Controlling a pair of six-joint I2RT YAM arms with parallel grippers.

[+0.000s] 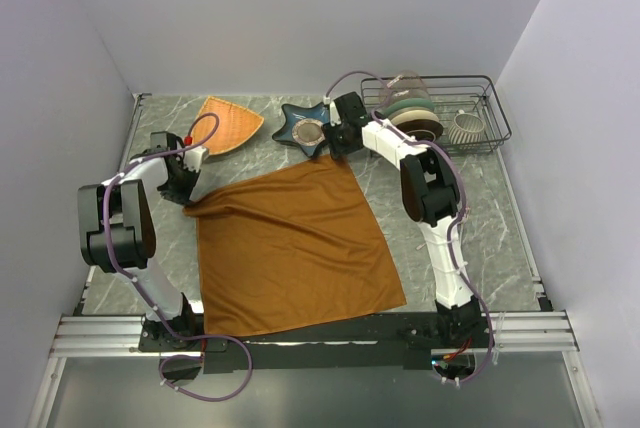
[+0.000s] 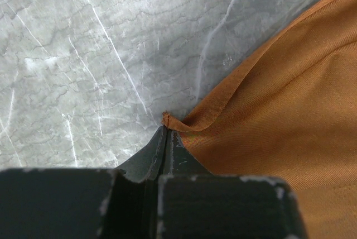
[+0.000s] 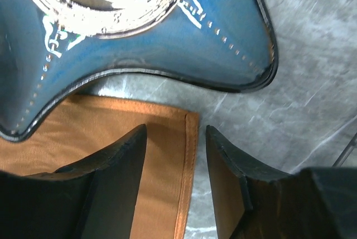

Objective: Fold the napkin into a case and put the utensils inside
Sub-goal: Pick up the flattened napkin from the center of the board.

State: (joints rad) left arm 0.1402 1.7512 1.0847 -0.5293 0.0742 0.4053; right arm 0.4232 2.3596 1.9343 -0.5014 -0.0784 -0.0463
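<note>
The rust-orange napkin (image 1: 290,248) lies spread flat across the marble table. My left gripper (image 1: 188,202) is at the cloth's far left corner. In the left wrist view this gripper (image 2: 165,128) is shut on that corner, and the napkin (image 2: 279,110) is pulled into a small ridge there. My right gripper (image 1: 341,153) is over the far right corner. In the right wrist view it (image 3: 175,129) stands open, its fingers on either side of the hemmed edge of the napkin (image 3: 83,127). The utensils and the case are out of view.
A blue star-shaped dish (image 1: 305,129) sits just beyond the right gripper, its rim (image 3: 167,43) close to the fingertips. An orange woven triangular plate (image 1: 228,123) lies at the back left. A wire rack (image 1: 480,133) with dishes stands at the back right.
</note>
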